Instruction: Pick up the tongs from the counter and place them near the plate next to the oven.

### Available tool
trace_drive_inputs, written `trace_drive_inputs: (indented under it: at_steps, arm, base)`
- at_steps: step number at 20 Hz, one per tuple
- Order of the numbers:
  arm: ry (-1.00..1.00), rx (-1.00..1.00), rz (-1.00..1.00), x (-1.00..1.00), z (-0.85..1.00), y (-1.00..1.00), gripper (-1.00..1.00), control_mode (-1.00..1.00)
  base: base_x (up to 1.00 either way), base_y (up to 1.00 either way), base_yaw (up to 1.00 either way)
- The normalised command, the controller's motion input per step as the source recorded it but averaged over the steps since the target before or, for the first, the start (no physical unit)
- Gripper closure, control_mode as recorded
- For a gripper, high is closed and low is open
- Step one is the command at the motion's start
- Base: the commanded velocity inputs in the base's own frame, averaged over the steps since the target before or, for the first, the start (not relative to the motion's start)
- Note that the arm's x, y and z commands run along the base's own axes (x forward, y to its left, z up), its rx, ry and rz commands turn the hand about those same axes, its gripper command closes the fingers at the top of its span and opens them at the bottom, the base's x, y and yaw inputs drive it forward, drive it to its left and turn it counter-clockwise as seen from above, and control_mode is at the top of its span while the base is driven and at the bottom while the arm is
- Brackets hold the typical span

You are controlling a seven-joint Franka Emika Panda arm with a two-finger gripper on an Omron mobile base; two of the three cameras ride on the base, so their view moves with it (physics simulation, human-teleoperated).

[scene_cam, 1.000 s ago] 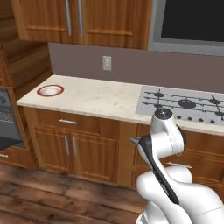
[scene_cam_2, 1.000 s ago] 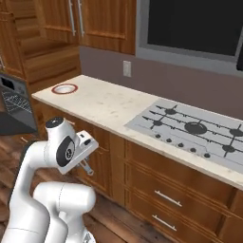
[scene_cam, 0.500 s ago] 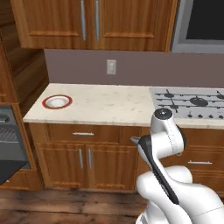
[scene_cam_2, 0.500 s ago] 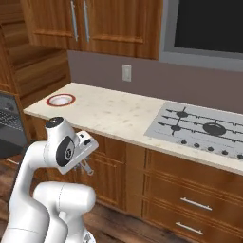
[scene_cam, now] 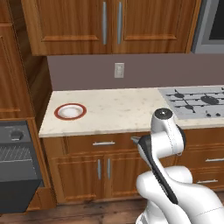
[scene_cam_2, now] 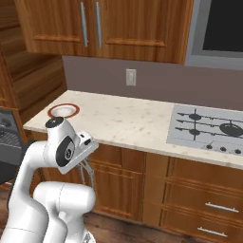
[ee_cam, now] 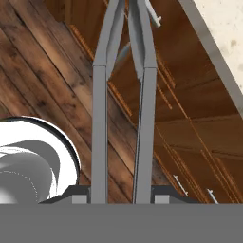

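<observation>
My gripper [ee_cam: 122,196] is shut on the tongs [ee_cam: 100,118], whose two grey metal arms run up the hand view over the wood floor and cabinet fronts. In the right base view the tongs [scene_cam_2: 88,174] hang as a thin dark shape below the hand, in front of the lower cabinets. The gripper [scene_cam: 136,140] is tucked close to the arm, below the counter's edge. The red-rimmed plate [scene_cam: 70,111] [scene_cam_2: 63,111] lies on the beige speckled counter [scene_cam: 127,113] [scene_cam_2: 135,124] at its left end, beside the oven [scene_cam: 16,162] [scene_cam_2: 6,137].
A steel gas cooktop [scene_cam: 197,100] [scene_cam_2: 211,128] fills the counter's right part. Wood wall cabinets [scene_cam: 109,26] hang above, drawers and doors [scene_cam_2: 204,199] stand below. A wall socket [scene_cam: 118,70] sits on the backsplash.
The whole picture has shifted, so the base has driven: plate, counter and oven now stand nearer and more to the right. The arm keeps its folded pose with the tongs held.
</observation>
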Motion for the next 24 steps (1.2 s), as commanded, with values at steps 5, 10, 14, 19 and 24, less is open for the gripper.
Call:
trace_drive_inputs:
  at_steps: [5, 10, 14, 19, 24]
  arm:
    - [0.00, 0.00, 0.00, 0.00, 0.00, 0.00, 1.00, 1.00]
    - [0.00, 0.00, 0.00, 0.00, 0.00, 0.00, 1.00, 1.00]
    - [0.00, 0.00, 0.00, 0.00, 0.00, 0.00, 1.00, 1.00]
    - [0.00, 0.00, 0.00, 0.00, 0.00, 0.00, 1.00, 1.00]
    - [0.00, 0.00, 0.00, 0.00, 0.00, 0.00, 1.00, 1.00]
  base:
    - [0.43, 0.62, -0.16]
    - [0.41, 0.46, -0.02]
    - [0.61, 0.23, 0.00]
    - [0.66, 0.35, 0.00]
    - [0.28, 0.49, 0.00]
